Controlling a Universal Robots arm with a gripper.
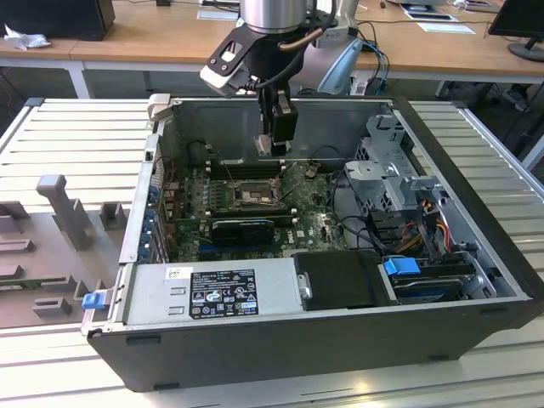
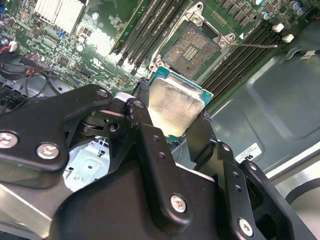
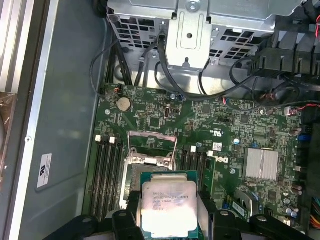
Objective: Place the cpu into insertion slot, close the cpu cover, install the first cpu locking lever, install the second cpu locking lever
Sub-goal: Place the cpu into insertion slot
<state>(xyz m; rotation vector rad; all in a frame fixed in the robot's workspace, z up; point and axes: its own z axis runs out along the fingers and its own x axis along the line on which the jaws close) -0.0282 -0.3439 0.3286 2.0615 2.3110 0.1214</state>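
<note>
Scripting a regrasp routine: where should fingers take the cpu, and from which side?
By two opposite thin edges, coming from above its flat silver face, as the gripper holds the cpu now. It is a thin flat square, so pinching the edges likely keeps its underside free to meet the insertion slot below.

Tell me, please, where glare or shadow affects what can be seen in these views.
Second wrist view: glare whitens the face of the cpu in the gripper, and shines on the board beside the insertion slot. First wrist view: the cpu is washed out by glare, its print faint. Exterior view: the computer case interior is dimmer than the pale slatted table around it.
</note>
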